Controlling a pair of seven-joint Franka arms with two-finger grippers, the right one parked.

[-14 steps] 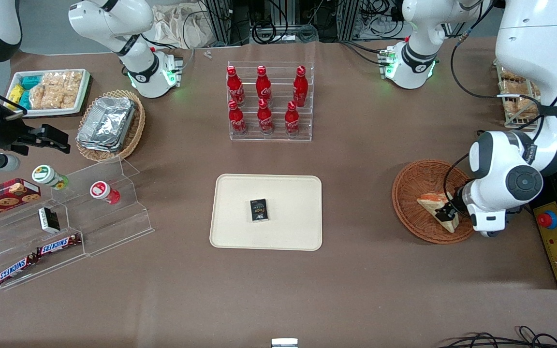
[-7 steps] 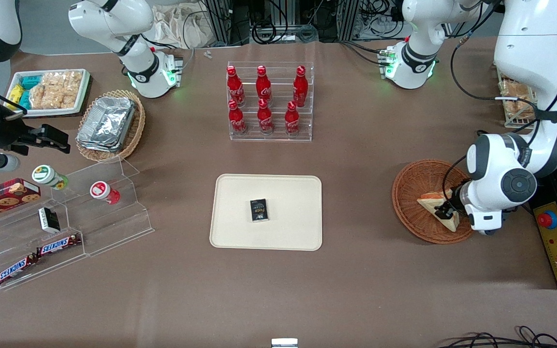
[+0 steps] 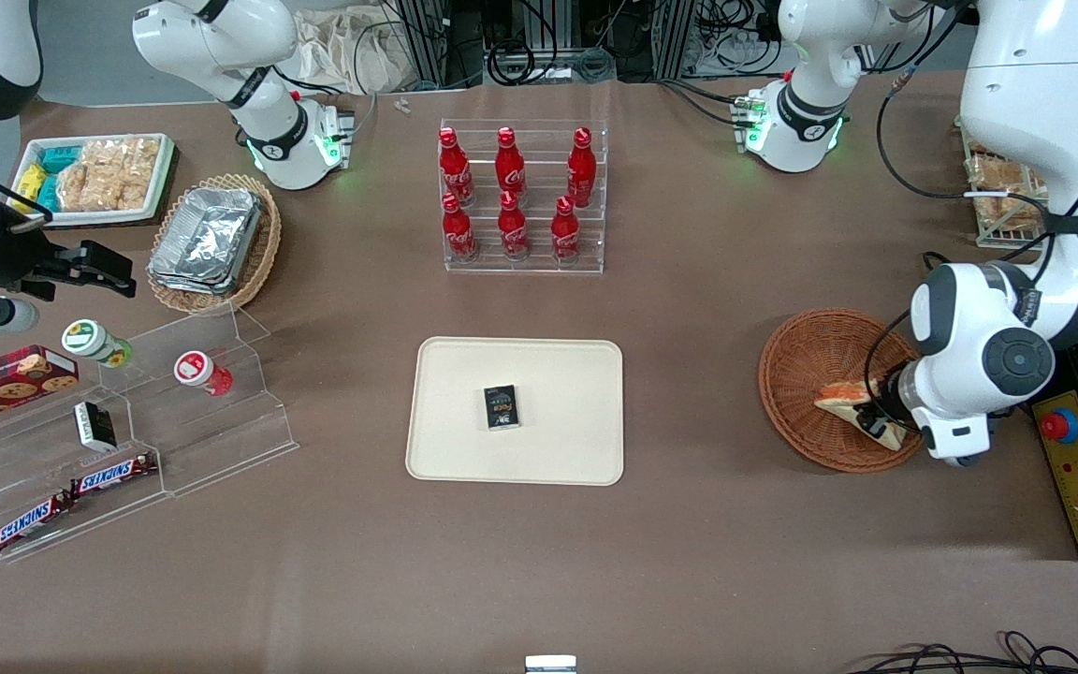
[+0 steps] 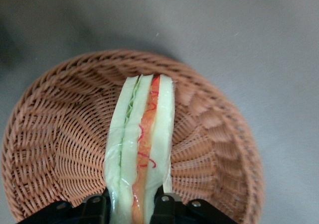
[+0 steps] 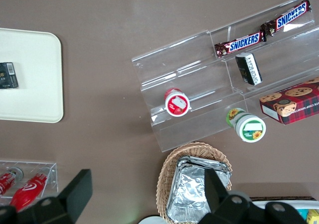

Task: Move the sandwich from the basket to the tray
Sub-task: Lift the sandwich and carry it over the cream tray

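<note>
Claw (image 4: 130,208) pinching the sandwich (image 4: 141,144) by its wide end, over the basket (image 4: 55,149). Lift straight up — clear the rim before swinging to the tray (image 3: 558,449).

Robotics lab staged as a mock snack shop: brown-covered table (image 3: 689,562), arm bases bolted at 12 o'clock, cable tangle (aluminium framing too), red stop button (image 3: 1058,426). Acrylic racks show cola bottles (image 3: 511,192) and Snickers bars (image 3: 71,496).

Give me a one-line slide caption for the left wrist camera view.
Gripper clamps the wrapped sandwich on edge above the round wicker basket.
</note>
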